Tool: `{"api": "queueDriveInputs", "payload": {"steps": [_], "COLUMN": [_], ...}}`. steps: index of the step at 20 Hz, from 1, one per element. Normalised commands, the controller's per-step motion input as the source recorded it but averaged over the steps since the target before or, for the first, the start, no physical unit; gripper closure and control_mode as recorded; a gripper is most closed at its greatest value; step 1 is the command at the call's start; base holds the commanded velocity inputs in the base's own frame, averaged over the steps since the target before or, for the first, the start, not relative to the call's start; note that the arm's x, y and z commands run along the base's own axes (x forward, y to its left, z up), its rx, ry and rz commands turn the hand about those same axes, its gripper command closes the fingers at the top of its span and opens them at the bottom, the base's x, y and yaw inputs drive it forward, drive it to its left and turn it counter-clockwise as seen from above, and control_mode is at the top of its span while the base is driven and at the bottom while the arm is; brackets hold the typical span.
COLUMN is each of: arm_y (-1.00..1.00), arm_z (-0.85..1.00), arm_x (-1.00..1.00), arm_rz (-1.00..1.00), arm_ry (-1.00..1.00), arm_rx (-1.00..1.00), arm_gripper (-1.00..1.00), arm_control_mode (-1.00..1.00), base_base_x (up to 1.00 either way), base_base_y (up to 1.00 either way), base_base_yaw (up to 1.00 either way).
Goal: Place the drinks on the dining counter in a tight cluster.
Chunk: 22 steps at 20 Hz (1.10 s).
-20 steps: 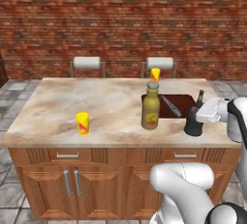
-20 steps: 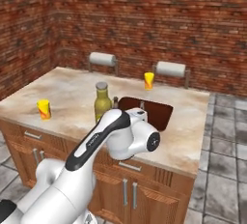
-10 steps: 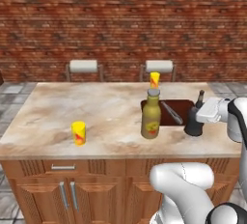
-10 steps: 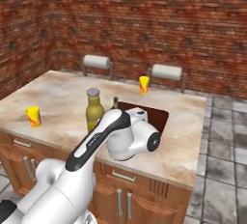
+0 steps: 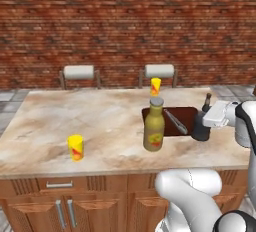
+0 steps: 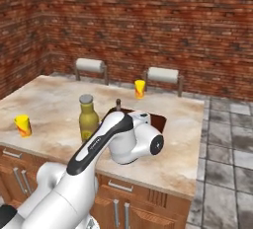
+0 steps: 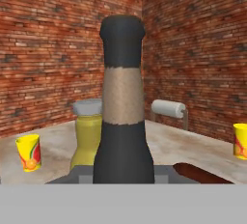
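My gripper (image 5: pixel 206 124) is shut on the squat black narrow-necked bottle (image 5: pixel 201 132), which hangs upright at the right end of the dining counter (image 5: pixel 100 121), just right of the dark red-brown board (image 5: pixel 170 121). In the hand view the black bottle (image 7: pixel 123 121) stands right in front of the camera, and in the right base view its neck (image 6: pixel 118 104) pokes up behind my arm. The tall olive-yellow bottle (image 5: pixel 154 126) (image 6: pixel 88 118) (image 7: pixel 88 136) stands on the marble left of the board. Whether the black bottle touches the counter I cannot tell.
A yellow cup (image 5: pixel 75 147) (image 6: pixel 22 125) (image 7: pixel 28 152) sits near the front left of the counter, another yellow cup (image 5: pixel 156 86) (image 6: pixel 140 88) (image 7: pixel 240 141) at its far edge. Two stools (image 5: pixel 80 73) (image 5: pixel 159 71) stand behind it, before a brick wall. A utensil (image 5: pixel 175 122) lies on the board.
The whole picture has shifted, so the base has moved a little nearer the counter. The black bottle stays in my shut gripper; the bottles' spacing looks wider in the right base view.
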Motion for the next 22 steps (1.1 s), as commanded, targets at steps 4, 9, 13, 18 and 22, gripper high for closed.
{"api": "queueDriveInputs", "payload": {"steps": [4,9,13,18,22], "arm_y": [0.00,0.00,0.00,-0.01,0.01], "arm_z": [0.00,0.00,0.00,0.00,-0.18], "arm_x": [0.00,0.00,0.00,0.00,0.00], "arm_rz": [0.00,0.00,0.00,0.00,0.00], "arm_ry": [0.00,0.00,0.00,0.00,0.00], "arm_rx": [0.00,0.00,0.00,0.00,0.06], "arm_gripper": [1.00,1.00,1.00,1.00,1.00], "arm_control_mode": [1.00,1.00,1.00,-1.00,-1.00], "base_base_x": [0.40,0.30,0.00,0.02,0.00], "base_base_y": [0.00,0.00,-0.01,0.00,0.00], "base_base_yaw": [-0.05,0.00,0.00,0.00,0.00]}}
